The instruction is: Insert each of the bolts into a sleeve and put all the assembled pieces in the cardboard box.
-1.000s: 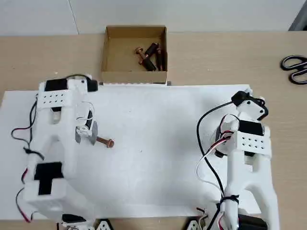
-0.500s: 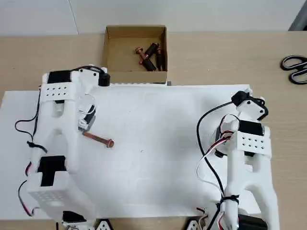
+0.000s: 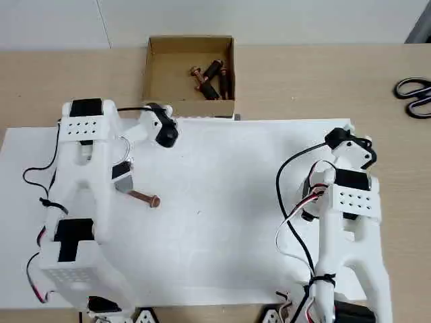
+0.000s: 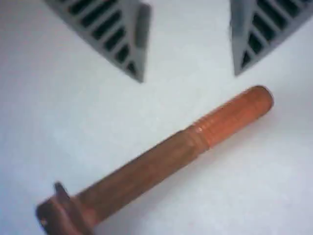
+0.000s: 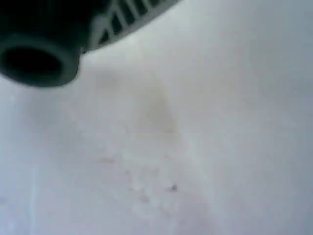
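Observation:
A copper bolt [image 3: 142, 198] lies flat on the white sheet [image 3: 236, 222], its head toward the middle of the table. My left gripper [image 3: 122, 180] hangs open just over its threaded end. In the left wrist view both grey fingers [image 4: 122, 44] stand apart above the bolt [image 4: 161, 161], not touching it. My right gripper [image 5: 83, 34] is shut on a black sleeve [image 5: 36, 61], whose open bore faces the camera, low over the sheet. The right arm [image 3: 347, 195] stands at the right side. The cardboard box [image 3: 188, 108] at the back holds assembled pieces [image 3: 212, 77].
Black scissors [image 3: 414, 96] lie on the wooden table at the far right. The white sheet covers the work area between the arms. The box stands just beyond the sheet's far edge, near the left arm.
The left arm's wrist has turned, swinging its black camera to the right, and its gripper has drawn back along the bolt. The bolt and the right arm have stayed put.

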Controlling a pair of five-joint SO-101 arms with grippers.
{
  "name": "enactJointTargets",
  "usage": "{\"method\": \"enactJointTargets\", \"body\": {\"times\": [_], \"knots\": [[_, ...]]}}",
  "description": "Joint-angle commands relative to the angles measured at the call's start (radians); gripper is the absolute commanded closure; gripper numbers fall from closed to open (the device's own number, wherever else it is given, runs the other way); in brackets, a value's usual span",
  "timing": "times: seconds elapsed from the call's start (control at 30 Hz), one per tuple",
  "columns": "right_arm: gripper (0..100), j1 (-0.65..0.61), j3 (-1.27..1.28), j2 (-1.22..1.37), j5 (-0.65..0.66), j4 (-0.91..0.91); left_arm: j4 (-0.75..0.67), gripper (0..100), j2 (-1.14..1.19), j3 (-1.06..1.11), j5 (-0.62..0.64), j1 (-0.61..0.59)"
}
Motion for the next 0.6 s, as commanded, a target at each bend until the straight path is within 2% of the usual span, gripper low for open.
{"method": "enactJointTargets", "body": {"times": [0.0,0.3,0.57], "knots": [[99.6,0.004,-0.009,-0.039,0.009,-0.031,0.020,86,-0.015,-0.039,-0.114,0.012],[99.6,0.004,-0.009,-0.039,0.009,-0.051,0.015,87,0.049,-0.042,-0.404,0.044],[99.6,0.004,-0.011,-0.039,0.006,-0.051,0.002,87,0.074,-0.044,-0.546,0.074]]}}
